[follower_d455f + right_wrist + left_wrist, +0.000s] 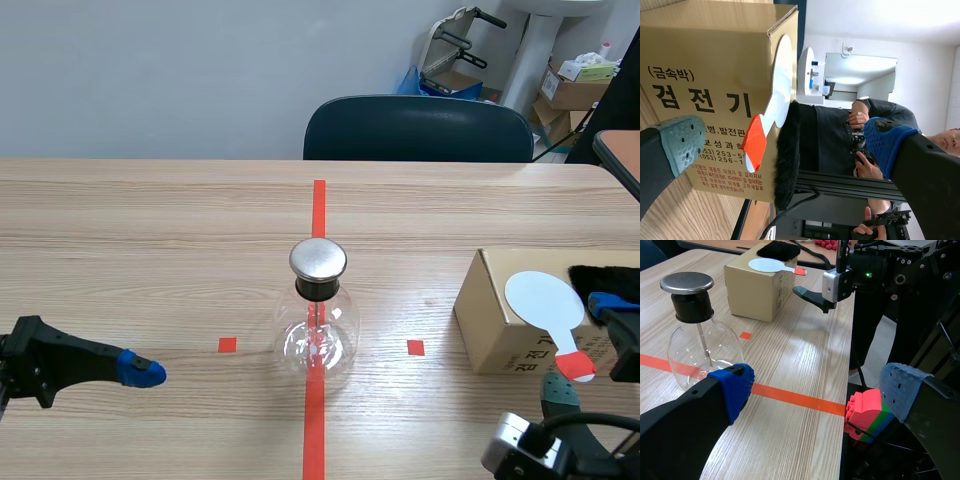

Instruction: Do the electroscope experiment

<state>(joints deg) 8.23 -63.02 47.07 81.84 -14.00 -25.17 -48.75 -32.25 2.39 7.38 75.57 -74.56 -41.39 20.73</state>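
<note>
My right gripper [785,145] stands wide open at the paddle's red handle [754,144], seemingly pre-grasp; I must close next. My left gripper [817,390] rests open, empty.

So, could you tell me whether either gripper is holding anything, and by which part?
Nothing is held; the left gripper and right gripper are both open.

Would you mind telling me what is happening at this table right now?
Nothing is held yet. The electroscope flask stands untouched in the middle of the table. The right hand is open beside the cardboard box, with the red handle of the white disc ahead between its fingers. The disc lies on the box next to a black fur pad. The left hand is open, well to the left of the flask.
</note>
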